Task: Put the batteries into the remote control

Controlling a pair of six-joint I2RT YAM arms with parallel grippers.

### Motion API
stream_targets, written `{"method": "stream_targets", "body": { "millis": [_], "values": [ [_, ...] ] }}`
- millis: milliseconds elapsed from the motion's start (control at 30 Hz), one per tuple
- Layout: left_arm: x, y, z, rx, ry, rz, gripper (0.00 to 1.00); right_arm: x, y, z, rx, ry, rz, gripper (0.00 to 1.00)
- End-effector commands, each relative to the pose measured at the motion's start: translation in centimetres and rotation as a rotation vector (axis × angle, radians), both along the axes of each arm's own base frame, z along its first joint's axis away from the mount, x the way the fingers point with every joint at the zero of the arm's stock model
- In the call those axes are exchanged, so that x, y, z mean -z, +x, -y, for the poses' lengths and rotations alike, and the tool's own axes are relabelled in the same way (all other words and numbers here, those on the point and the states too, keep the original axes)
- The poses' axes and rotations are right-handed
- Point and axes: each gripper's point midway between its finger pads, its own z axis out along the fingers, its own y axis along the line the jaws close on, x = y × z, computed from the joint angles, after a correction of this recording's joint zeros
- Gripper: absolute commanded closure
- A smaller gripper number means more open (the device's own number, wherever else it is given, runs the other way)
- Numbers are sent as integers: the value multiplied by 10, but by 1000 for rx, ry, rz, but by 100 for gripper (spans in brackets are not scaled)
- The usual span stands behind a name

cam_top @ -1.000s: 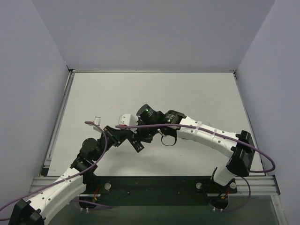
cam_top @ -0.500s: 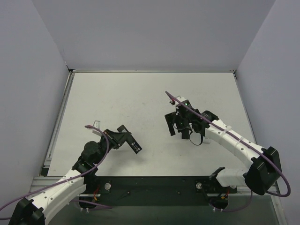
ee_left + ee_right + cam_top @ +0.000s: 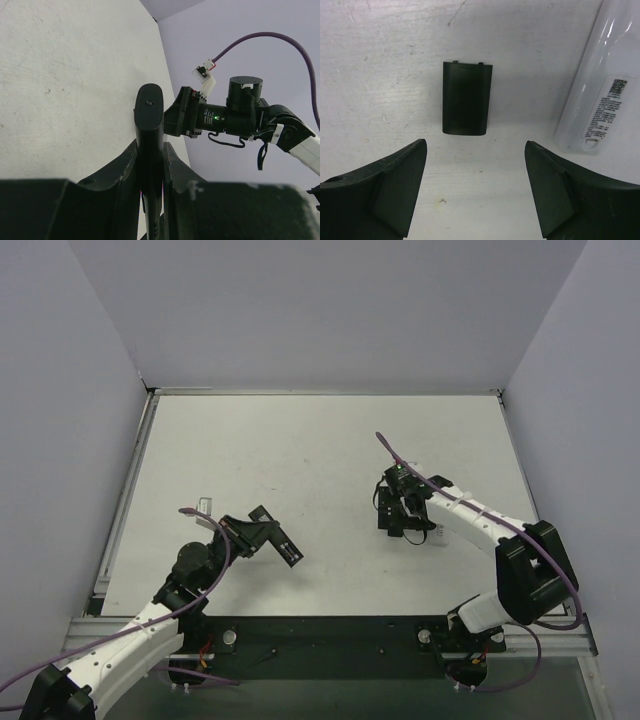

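The left pincer (image 3: 150,156) is clamped on the black remote control (image 3: 149,117), a little left of the bench's (image 3: 300,440) middle. The right pincer (image 3: 475,145), fingers apart, hangs toward the right edge over a black battery cover (image 3: 467,97) lying beside a white remote (image 3: 592,85).

The black remote (image 3: 149,150) is glossy. The cover (image 3: 466,97) is matt black; at its 3 o'clock the white remote (image 3: 580,100) bears a white label (image 3: 605,107) with black print and a square code. The table (image 3: 300,440) is off-white with faint grey scuffs, the walls (image 3: 330,310) pale lilac-grey, the cable (image 3: 272,34) purple, the arms (image 3: 470,523) white and black.
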Motion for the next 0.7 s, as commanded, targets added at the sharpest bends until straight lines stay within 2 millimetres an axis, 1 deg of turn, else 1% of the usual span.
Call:
{"method": "stream_targets", "body": {
  "millis": [0,200,333,367,533,633,667],
  "values": [
    [-10,1,-2,-15,-38,32,100,11,0,1,59,3,-11,28],
    [-8,1,-2,-15,-37,20,100,33,-1,0,75,-8,-65,32],
    [-8,1,-2,-15,-41,17,100,42,-2,0,81,-13,-77,35],
    [-6,0,-2,-15,-39,15,100,42,-1,-1,86,-8,-74,37],
    [-7,1,-3,-16,-44,11,100,54,-6,2,90,-9,-102,43],
    [-9,0,-2,-15,-49,13,100,58,-11,3,81,-12,-116,50],
    [-8,0,-2,-15,-52,9,100,59,-12,1,79,-4,-117,57]
  ]
}}
